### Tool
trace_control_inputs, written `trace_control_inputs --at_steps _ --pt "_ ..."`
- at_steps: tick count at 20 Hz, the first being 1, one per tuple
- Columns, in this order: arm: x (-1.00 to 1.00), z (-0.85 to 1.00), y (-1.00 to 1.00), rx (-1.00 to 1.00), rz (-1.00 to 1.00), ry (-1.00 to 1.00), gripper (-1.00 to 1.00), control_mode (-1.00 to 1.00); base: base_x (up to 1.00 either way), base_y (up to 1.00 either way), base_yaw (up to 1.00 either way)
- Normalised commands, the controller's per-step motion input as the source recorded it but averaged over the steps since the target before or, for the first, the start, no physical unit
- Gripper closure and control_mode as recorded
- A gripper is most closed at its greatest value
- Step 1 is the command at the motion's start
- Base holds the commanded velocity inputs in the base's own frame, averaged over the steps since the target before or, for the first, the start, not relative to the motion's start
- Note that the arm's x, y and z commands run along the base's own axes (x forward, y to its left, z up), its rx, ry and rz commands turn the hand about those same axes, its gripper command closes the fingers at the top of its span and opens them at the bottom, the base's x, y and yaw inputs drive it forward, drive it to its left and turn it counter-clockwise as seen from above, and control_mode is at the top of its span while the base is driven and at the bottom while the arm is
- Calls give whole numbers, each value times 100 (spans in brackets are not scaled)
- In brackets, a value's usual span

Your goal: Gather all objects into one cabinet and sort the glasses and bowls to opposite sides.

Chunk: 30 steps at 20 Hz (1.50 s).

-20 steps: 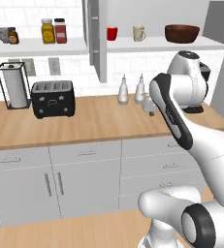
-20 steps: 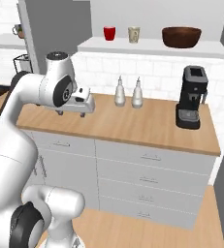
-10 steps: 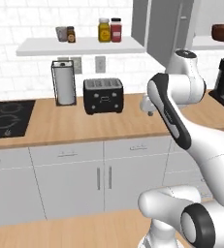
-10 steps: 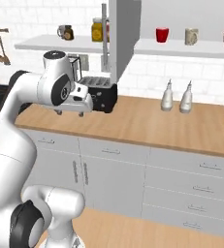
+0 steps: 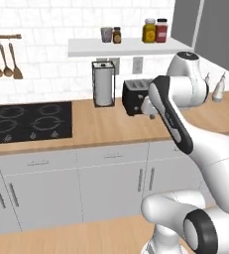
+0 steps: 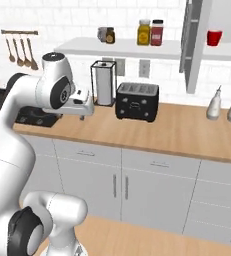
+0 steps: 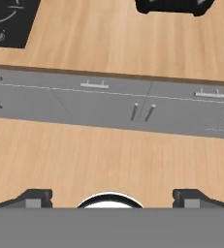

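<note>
1. Whole scene has shifted to the right in both base views against the earlier pictures; this is the base driving left along the counter [image 5: 101,130], not a move of the things; the cooktop [image 5: 29,121] and the hanging utensils [image 5: 4,59] have come into the left base view

2. The open cabinet door [image 6: 189,47] now sits at the right of the right base view, with the red tumbler [image 6: 214,37] standing on the cabinet shelf behind it; the two white bottles [image 6: 214,103] stand on the counter below

3. The grey mug [image 5: 106,34] stands on the tiled wall shelf [image 5: 121,47], just beside a small dark jar [image 5: 117,35] and well apart from the yellow jar [image 5: 149,31] and red jar [image 5: 161,31]; it is outside the cabinet, so judged to be the item left to gather

4. The gripper [image 7: 111,198] is carried well above counter height in front of the toaster [image 5: 136,96] and looks down over the counter edge at the drawer fronts and floor; its fingertips [image 7: 33,197] stand spread wide with nothing between them

5. Judgement: this is a transit step toward the grey mug; no pick has begun; the arm must yet rise to shelf height; the dark jar touching or nearly touching the mug is a knock risk on approach
</note>
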Motion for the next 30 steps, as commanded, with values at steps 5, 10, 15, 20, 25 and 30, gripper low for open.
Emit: trace_control_inputs --at_steps 5,10,15,20,25,30 --pt "0 0 0 0 0 0 -100 100 48 51 -19" --pt "0 0 0 0 0 0 -100 100 63 32 -31" --pt "0 0 0 0 0 0 -100 100 62 52 -27" --pt "0 0 0 0 0 0 -100 100 31 49 -13" --pt "0 0 0 0 0 0 -100 100 16 44 -7" --pt "0 0 0 0 0 0 -100 100 32 43 -8"
